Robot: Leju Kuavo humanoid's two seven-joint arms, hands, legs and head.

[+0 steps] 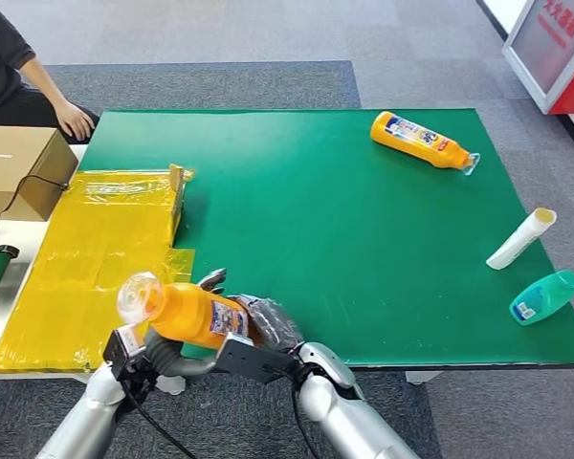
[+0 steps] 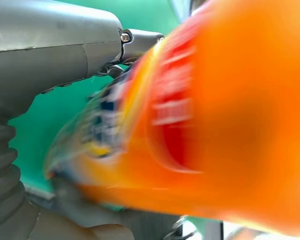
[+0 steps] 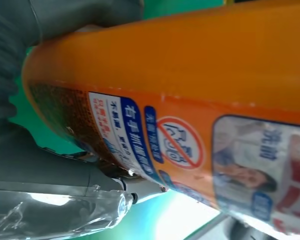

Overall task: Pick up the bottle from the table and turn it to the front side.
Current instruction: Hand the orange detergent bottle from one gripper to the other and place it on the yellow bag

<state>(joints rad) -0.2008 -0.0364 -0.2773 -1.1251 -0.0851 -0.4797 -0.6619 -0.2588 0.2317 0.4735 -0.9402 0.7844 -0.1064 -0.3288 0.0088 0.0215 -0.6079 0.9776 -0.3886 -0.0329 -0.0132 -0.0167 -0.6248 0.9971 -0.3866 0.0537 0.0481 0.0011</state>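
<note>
An orange bottle [image 1: 190, 313] with a clear cap [image 1: 138, 295] lies sideways in the air over the front left edge of the green table [image 1: 327, 239], cap pointing left. My right hand [image 1: 262, 322] grips its base end, fingers over the top. My left hand [image 1: 154, 352] holds it from below, near the neck. The right wrist view has the bottle's printed label [image 3: 186, 150] close up, with the right hand's thumb [image 3: 58, 175] against the bottle. In the left wrist view the bottle [image 2: 216, 125] is blurred, lying between the left hand's thumb [image 2: 65, 45] and its fingers.
A second orange bottle [image 1: 421, 140] lies at the far right of the table. A white bottle [image 1: 520, 237] and a teal bottle [image 1: 546, 295] lie near the right edge. Yellow plastic sheeting [image 1: 89, 258] covers the left side, beside a cardboard box [image 1: 20, 167]. A person's hand [image 1: 71, 120] rests at the far left.
</note>
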